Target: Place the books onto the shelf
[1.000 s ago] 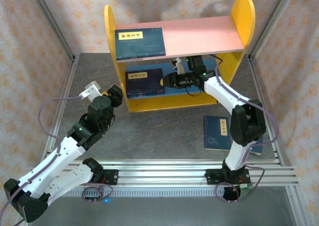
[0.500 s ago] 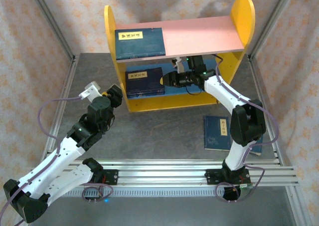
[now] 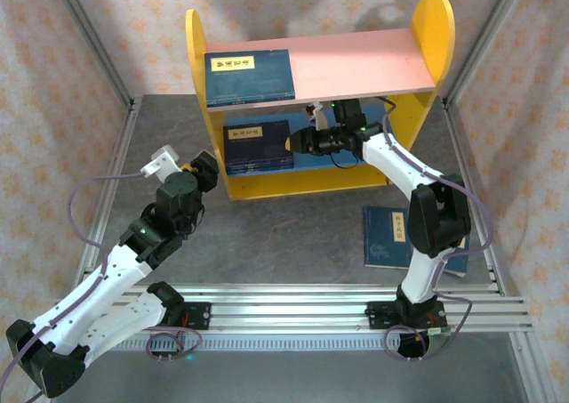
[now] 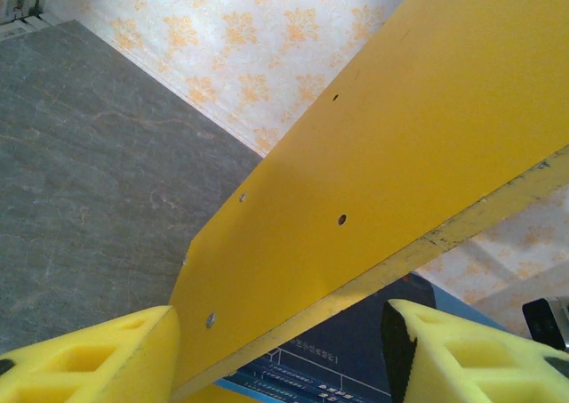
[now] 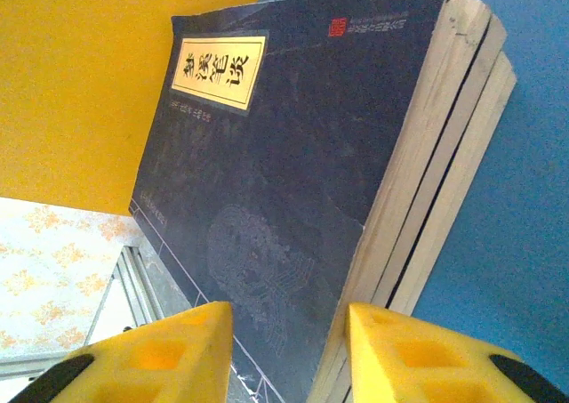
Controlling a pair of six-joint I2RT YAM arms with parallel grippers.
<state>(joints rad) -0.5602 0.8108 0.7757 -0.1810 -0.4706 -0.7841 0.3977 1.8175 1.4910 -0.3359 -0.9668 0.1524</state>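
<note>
Navy books (image 3: 250,74) labelled yellow; shelf (image 3: 433,29) yellow, pink and blue; orange-floral wallpaper (image 3: 44,65)

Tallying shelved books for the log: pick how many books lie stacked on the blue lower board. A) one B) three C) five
B: the right wrist view shows three separate page blocks in the stack lying on the blue lower board, at the right end effector.

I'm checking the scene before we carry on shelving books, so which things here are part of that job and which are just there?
Part of the job: shelf; upper-board book; lower-board stack, at the right hand; table books.
Just there: metal rails; purple cables; patterned walls.
</note>
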